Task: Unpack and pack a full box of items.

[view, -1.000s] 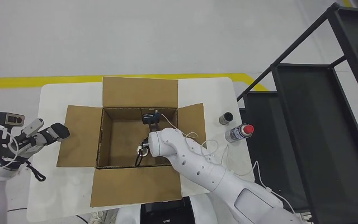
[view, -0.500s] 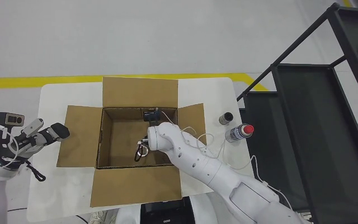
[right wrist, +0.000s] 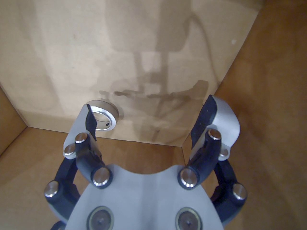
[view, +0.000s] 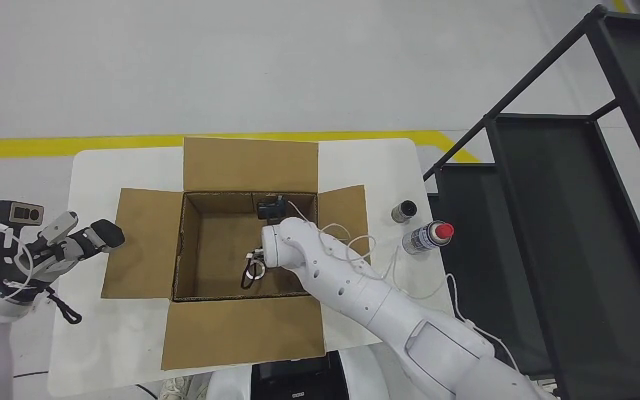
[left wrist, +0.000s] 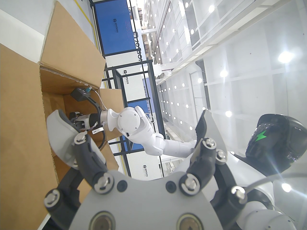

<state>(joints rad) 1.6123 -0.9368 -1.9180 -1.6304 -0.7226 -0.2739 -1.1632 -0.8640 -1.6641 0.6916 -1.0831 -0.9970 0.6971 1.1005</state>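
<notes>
White desk (view: 100, 170), open cardboard box (view: 250, 165) at its middle with all four flaps folded out.
The right gripper (right wrist: 148, 107) hangs inside the box, fingers spread wide, empty, one finger just beside a silver ring (right wrist: 112, 118) on the box floor. The left gripper (left wrist: 129, 118), also spread, hangs above the desk's left end. A small can (view: 404, 211) and a red-capped spray can (view: 428, 237) stand near the right edge.

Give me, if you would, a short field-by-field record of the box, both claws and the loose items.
Box: open cardboard box on the white table, four flaps folded out
Inside box: silver metal ring lying on the floor
Right claw: open, empty, down inside the box, ring beside one fingertip
Left claw: open, empty, outside the box beyond one side flap
Outside box: red-capped spray can and small dark can, on the table beyond the opposite flap
</notes>
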